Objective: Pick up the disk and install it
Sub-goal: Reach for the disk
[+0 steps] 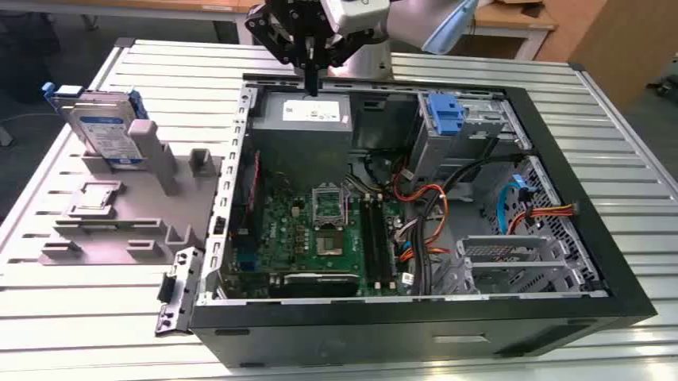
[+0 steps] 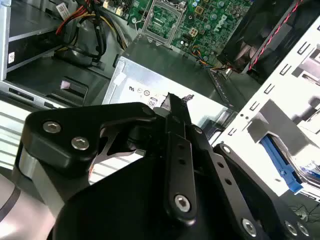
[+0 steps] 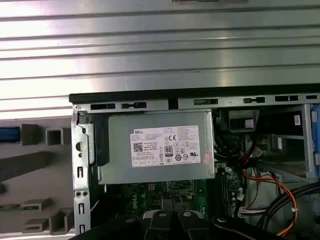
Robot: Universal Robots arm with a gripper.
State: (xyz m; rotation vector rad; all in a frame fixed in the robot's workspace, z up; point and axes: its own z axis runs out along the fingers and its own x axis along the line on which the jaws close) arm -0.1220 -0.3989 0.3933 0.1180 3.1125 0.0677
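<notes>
1. Silver-grey disk (image 1: 106, 128) with blue rails and a blue-and-white label stands upright on edge in a grey fixture (image 1: 117, 218), on the slatted metal tabletop (image 1: 180, 71).
2. Fixture sits outside the open computer case (image 1: 424, 321), on the exterior view's left of it.
3. Gripper (image 1: 313, 86) hangs over the far rim of the case, just above the power supply (image 1: 307, 113), tips pointing down.
4. Gripper jaws are together, nothing between them; the second wrist view shows the black fingers (image 2: 175, 115) pressed side by side over the power supply's label.
5. Disk is well apart from the gripper, off to the exterior view's left and nearer the camera, not touched.
6. Blue bracket (image 1: 445, 115) sits in the drive cage inside the case, on the exterior view's right of the gripper.
7. Motherboard (image 1: 317, 230) lies exposed on the case floor.
</notes>
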